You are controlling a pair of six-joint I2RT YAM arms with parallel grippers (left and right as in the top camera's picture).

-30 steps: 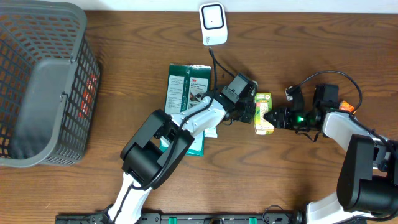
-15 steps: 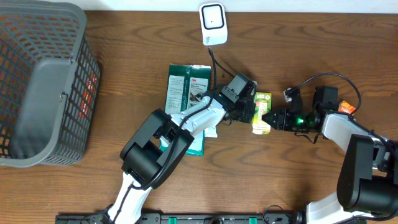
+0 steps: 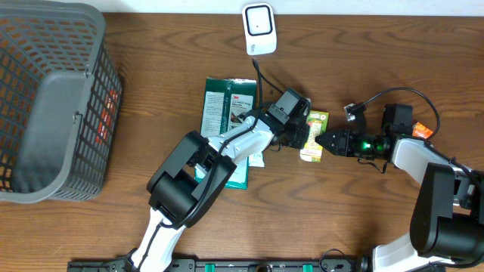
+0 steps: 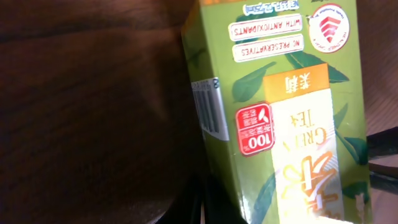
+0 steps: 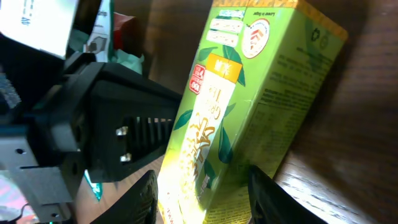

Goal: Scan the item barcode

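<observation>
A green tea box lies on the wooden table, tilted slightly. My right gripper comes in from the right and is part open around the box. In the right wrist view its fingers stand on either side of the tea box. My left gripper is shut and empty, its tips against the box's left side. The left wrist view shows the tea box close up, a barcode on its side face. The white scanner stands at the table's far edge.
A dark mesh basket fills the left side. A green 3M packet and a teal packet lie under the left arm. A cable loops over the right arm.
The tea box has tilted, its lower end shifted left. My right gripper has moved a little to the left with it. The left gripper has stayed in place.
</observation>
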